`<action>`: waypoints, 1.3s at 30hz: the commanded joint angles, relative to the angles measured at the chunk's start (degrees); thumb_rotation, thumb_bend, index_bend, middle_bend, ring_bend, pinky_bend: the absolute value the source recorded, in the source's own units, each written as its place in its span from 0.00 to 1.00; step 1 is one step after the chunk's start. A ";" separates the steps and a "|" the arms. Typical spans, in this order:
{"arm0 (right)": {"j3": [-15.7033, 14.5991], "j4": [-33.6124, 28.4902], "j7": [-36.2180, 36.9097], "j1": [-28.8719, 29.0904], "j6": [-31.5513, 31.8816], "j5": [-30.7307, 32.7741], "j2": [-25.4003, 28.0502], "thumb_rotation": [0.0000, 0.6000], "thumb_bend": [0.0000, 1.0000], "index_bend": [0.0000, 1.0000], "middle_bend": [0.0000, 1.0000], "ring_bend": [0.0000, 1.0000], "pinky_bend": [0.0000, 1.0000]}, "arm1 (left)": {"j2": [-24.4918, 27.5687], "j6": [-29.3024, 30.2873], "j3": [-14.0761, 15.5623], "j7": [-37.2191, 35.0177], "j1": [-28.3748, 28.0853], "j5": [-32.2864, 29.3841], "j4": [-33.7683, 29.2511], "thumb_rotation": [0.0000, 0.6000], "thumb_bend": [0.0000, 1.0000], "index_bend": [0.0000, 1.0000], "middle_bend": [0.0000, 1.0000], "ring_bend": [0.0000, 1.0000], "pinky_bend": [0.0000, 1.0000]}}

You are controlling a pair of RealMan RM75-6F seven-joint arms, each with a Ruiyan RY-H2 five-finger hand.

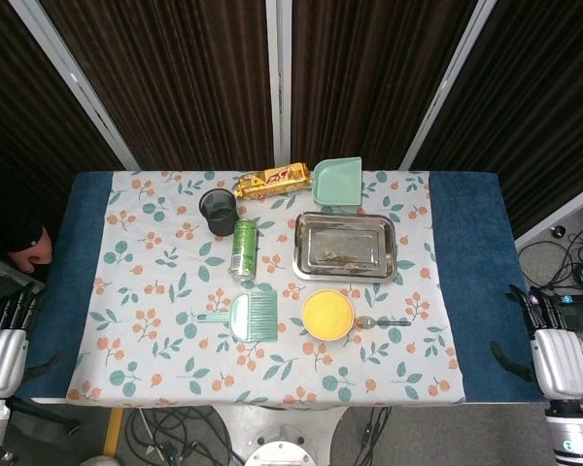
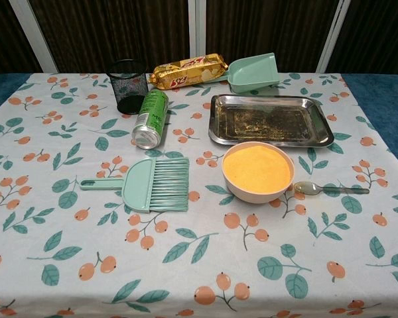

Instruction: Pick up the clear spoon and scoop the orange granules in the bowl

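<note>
A pale bowl (image 2: 258, 173) full of orange granules (image 1: 327, 313) stands near the table's middle front. The clear spoon (image 2: 330, 189) lies flat on the cloth just right of the bowl, its scoop end toward the bowl and its handle pointing right; in the head view the spoon (image 1: 381, 321) looks small and dim. My left hand (image 1: 5, 335) hangs off the table's left front corner and my right hand (image 1: 552, 345) off the right front corner. Both hold nothing, fingers apart, far from the spoon. Neither hand shows in the chest view.
A green brush (image 2: 149, 185) lies left of the bowl. Behind it lie a green can (image 2: 150, 119) on its side, a black mesh cup (image 2: 129, 85), a snack packet (image 2: 188, 71), a green dustpan scoop (image 2: 254, 72) and a metal tray (image 2: 270, 120).
</note>
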 commanded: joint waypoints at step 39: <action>2.45 3.44 -18.59 16.02 -26.39 10.33 -11.01 1.00 0.29 0.45 0.95 1.00 1.00 | -1.71 -0.62 -0.07 -2.79 -0.07 -0.18 3.11 1.00 0.03 0.10 0.07 0.07 0.10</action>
